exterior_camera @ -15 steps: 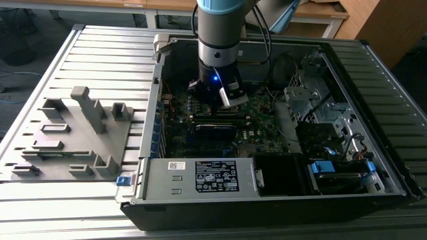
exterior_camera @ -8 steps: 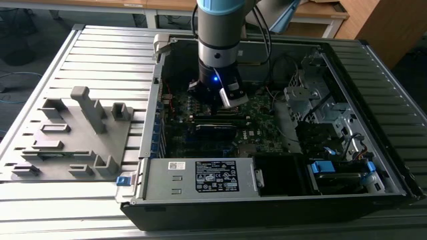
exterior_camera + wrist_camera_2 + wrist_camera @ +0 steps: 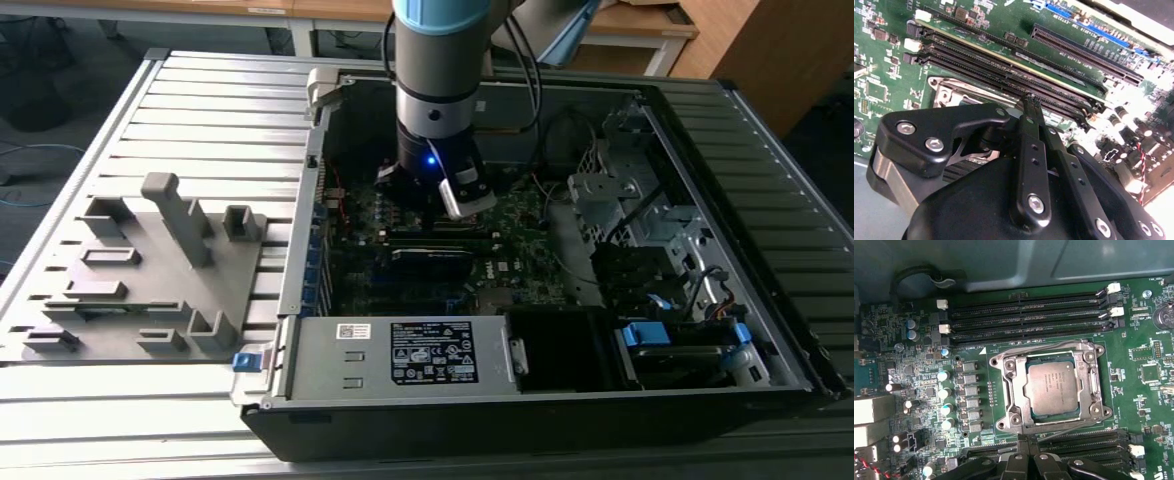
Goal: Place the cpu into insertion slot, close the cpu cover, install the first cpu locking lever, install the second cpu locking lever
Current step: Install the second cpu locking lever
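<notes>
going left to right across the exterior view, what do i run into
grey fixture block → side wall of the open computer case → robot arm reaching down over the motherboard → silver drive cage → slatted table on the exterior view's right

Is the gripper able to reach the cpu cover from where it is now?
Probably yes. In the first wrist view the gripper sits just beside the cpu cover, which lies flat around the cpu, and nothing stands between them; only low memory slots flank the socket.
</notes>
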Tool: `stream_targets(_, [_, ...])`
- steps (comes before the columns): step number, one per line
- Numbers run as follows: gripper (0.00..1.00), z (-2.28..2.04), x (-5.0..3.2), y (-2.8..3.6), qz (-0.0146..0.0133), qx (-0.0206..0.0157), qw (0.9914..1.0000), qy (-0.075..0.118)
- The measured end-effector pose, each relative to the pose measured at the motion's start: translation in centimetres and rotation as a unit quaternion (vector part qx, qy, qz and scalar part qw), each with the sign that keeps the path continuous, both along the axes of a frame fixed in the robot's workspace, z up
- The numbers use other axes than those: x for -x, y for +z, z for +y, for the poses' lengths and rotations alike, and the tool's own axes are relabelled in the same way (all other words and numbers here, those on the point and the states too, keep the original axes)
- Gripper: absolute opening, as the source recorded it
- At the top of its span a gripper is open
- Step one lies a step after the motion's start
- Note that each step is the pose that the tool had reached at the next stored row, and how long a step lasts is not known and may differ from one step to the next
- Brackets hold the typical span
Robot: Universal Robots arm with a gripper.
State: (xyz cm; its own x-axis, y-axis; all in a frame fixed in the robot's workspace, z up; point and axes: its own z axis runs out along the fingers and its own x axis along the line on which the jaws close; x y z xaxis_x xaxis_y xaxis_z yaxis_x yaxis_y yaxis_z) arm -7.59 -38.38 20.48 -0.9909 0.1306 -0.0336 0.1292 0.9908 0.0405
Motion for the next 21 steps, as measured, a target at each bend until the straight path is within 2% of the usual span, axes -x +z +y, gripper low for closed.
stream_targets(20, [0.11,0.00,0.09,-0.16,-0.0001,0.0000,1.00000,0.000])
stream_targets(21, [0.11,0.00,0.09,-0.48,-0.0001,0.0000,1.00000,0.000])
